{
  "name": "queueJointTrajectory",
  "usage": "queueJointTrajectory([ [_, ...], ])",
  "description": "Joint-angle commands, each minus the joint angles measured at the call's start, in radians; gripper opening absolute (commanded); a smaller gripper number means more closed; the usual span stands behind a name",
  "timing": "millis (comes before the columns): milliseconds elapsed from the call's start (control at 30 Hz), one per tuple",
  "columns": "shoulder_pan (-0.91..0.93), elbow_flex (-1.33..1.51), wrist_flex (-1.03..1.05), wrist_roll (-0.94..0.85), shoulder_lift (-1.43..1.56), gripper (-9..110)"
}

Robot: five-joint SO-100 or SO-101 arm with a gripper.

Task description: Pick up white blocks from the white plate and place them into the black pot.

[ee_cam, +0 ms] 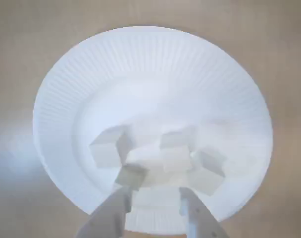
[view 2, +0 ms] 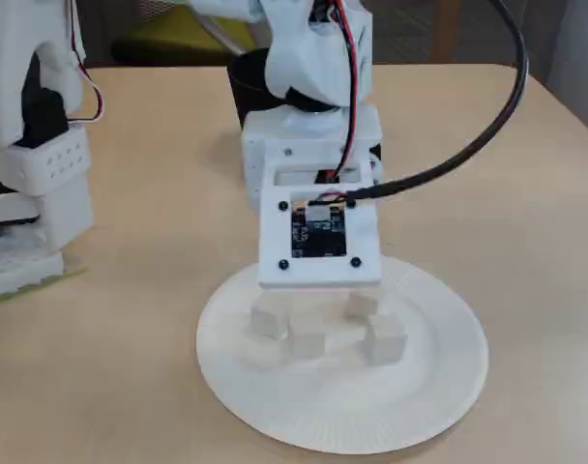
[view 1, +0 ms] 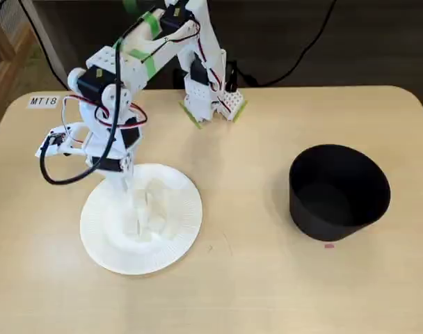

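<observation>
The white plate (ee_cam: 66, 89) fills the wrist view, with several white blocks (ee_cam: 177, 158) clustered on its near half. My gripper (ee_cam: 155, 194) hangs just above them, open, fingers (ee_cam: 115, 210) apart over the plate's near rim and nothing between them. One small block (ee_cam: 132, 175) lies right at the left fingertip. In a fixed view the gripper (view 1: 128, 189) points down over the plate (view 1: 180, 240)'s upper left part, and the black pot (view 1: 339, 191) stands far to the right. In the other fixed view the blocks (view 2: 308, 340) lie on the plate (view 2: 420, 406) below the wrist board, which hides the fingers.
The arm's base (view 1: 211, 101) is clamped at the table's far edge. A label reading MT18 (view 1: 43, 101) sits at the far left. A small pink mark (view 1: 328, 245) lies just in front of the pot. Bare wooden table (view 1: 246, 278) stretches between plate and pot.
</observation>
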Motion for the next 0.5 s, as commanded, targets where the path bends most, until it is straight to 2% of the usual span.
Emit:
queueJointTrajectory([
  [0, -0.031, -0.046, -0.015, -0.017, -0.009, 22],
  [467, -0.054, -0.163, -0.035, -0.018, -0.150, 28],
])
